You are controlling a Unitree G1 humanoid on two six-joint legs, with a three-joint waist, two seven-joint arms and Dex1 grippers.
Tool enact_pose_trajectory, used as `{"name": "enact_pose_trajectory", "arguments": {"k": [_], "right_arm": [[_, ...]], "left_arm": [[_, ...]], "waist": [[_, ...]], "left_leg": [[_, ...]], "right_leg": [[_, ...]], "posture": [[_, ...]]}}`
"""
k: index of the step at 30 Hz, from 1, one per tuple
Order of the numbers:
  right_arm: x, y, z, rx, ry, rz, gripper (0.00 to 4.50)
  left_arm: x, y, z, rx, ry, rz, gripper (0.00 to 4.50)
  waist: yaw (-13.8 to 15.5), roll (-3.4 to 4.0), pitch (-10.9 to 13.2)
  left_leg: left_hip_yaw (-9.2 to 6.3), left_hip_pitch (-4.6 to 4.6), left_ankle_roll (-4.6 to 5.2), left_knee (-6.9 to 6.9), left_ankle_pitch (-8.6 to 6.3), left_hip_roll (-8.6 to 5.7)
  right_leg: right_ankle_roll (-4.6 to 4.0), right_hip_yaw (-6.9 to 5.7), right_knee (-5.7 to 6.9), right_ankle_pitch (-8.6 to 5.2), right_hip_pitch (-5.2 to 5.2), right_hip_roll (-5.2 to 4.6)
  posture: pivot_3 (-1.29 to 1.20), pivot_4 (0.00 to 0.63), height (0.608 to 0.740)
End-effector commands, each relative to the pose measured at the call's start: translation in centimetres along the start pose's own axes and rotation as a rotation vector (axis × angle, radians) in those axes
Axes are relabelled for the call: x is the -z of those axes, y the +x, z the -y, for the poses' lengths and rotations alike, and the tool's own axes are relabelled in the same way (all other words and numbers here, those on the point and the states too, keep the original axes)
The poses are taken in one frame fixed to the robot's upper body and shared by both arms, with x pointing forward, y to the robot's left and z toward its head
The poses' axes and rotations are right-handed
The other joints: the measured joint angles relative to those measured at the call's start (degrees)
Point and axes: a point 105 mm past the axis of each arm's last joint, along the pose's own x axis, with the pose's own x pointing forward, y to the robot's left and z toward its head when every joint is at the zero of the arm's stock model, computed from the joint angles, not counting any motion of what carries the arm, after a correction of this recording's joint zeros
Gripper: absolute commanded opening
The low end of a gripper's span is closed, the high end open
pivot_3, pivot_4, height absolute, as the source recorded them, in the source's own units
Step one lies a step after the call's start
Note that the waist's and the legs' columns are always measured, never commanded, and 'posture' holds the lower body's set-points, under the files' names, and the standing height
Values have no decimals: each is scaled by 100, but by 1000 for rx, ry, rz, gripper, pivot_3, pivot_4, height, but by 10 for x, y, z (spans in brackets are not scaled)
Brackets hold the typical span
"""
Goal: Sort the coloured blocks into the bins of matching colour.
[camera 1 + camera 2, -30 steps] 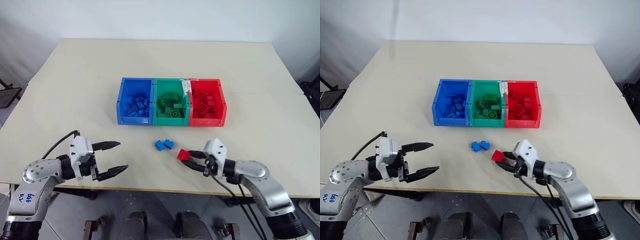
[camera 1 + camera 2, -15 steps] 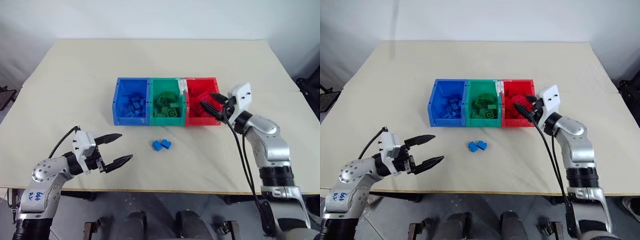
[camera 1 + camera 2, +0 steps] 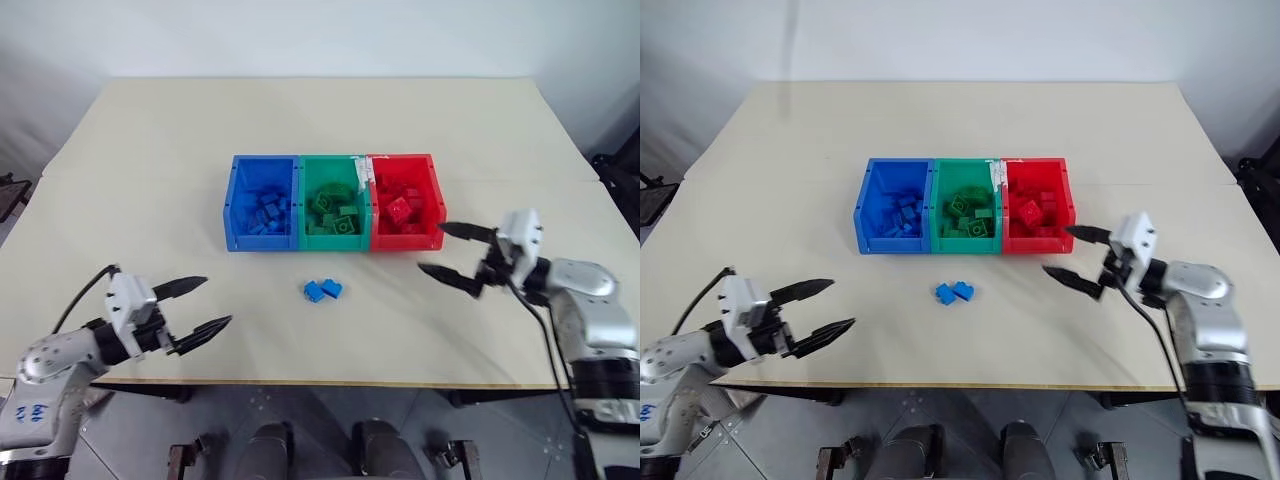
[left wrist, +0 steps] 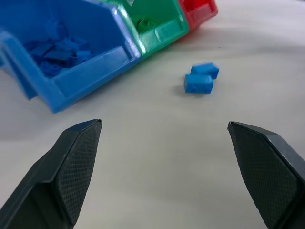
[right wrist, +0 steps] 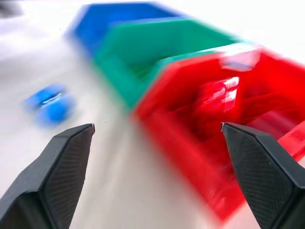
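Three joined bins stand mid-table: blue bin (image 3: 260, 241), green bin (image 3: 335, 241), red bin (image 3: 405, 240), each holding several blocks of its own colour. A red block (image 3: 398, 210) lies tilted on top of the red bin's pile. Two blue blocks (image 3: 322, 290) lie touching on the table just in front of the green bin, and also appear as the blue blocks (image 4: 201, 78) ahead of my left fingers. My left gripper (image 3: 217, 300) is open and empty near the table's front left edge. My right gripper (image 3: 430, 248) is open and empty just right of the red bin's front corner.
The cream table (image 3: 300, 130) has wide bare room behind and beside the bins. Its front edge (image 3: 330, 380) runs close under both grippers. A white strip of tape (image 3: 363, 172) sits on the rim between the green and red bins.
My right gripper, shut on a red block near the front edge, carried it over the red bin, opened and drew back to the right, empty. My left gripper shifted slightly left.
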Motion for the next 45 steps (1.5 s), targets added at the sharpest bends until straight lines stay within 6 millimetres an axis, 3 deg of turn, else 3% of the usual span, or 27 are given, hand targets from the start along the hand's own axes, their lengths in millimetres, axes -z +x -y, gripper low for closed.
{"name": "enact_pose_trajectory", "arguments": {"k": [1,4,7,11,16,21,26,30,35,39,45], "right_arm": [[-7,-30,-16,-160,-43,-38,4444],[-3,-36,-21,-193,-44,-59,4444],[-1,-35,-20,-177,-63,-54,4444],[0,-32,-23,-152,-49,-34,4444],[0,-30,-27,-139,-28,-30,4444],[-1,-26,-31,-126,-24,-22,4444],[-4,-24,-38,-106,-19,-11,4444],[-5,-24,-42,-78,-16,-4,4444],[-7,-25,-47,-54,-11,0,4444],[-7,-26,-49,-36,-8,-2,4444],[-8,-22,-48,-30,-13,3,4444]], "left_arm": [[-3,-19,-11,-9,48,-39,4500],[-2,-18,-16,-2,59,-68,4500],[-10,-3,-10,57,59,-55,4500],[-41,44,18,244,130,-14,4500],[-51,92,36,392,304,-100,4500],[-51,144,40,491,378,-193,4500],[-57,175,45,617,426,-239,4500],[-57,199,40,591,409,-258,4500],[-54,214,45,607,392,-261,4500],[-45,213,55,669,413,-290,4500],[-38,219,54,646,445,-318,4500]], "waist": [[-1,0,0],[-14,0,0],[-6,0,0],[60,-1,1],[137,-1,1],[148,-2,1],[147,-7,4],[156,-10,6],[145,-15,9],[152,-16,9],[161,-17,10]], "left_leg": [[4,2,4,0,-2,2],[12,12,19,0,-11,7],[22,22,19,2,-11,11],[18,16,17,14,-10,9],[25,8,-4,33,-3,4],[32,6,-2,46,-4,0],[35,-4,7,76,-9,2],[34,-14,8,88,-10,-1],[34,-15,10,90,-11,-3],[33,-17,9,91,-10,-3],[33,-18,10,95,-10,-4]], "right_leg": [[0,3,0,0,0,1],[0,11,1,0,3,2],[-1,19,5,1,8,3],[4,18,9,4,8,1],[9,24,15,7,3,10],[10,25,24,7,2,34],[14,30,31,9,1,44],[18,27,33,10,-4,41],[21,28,32,12,-5,41],[21,29,33,12,-7,40],[22,29,35,12,-7,39]], "posture": [[0,150,740],[0,150,740],[0,150,740],[0,150,740],[0,150,740],[0,150,740],[0,150,740],[0,150,740],[0,150,740],[0,150,740],[0,150,740]]}}
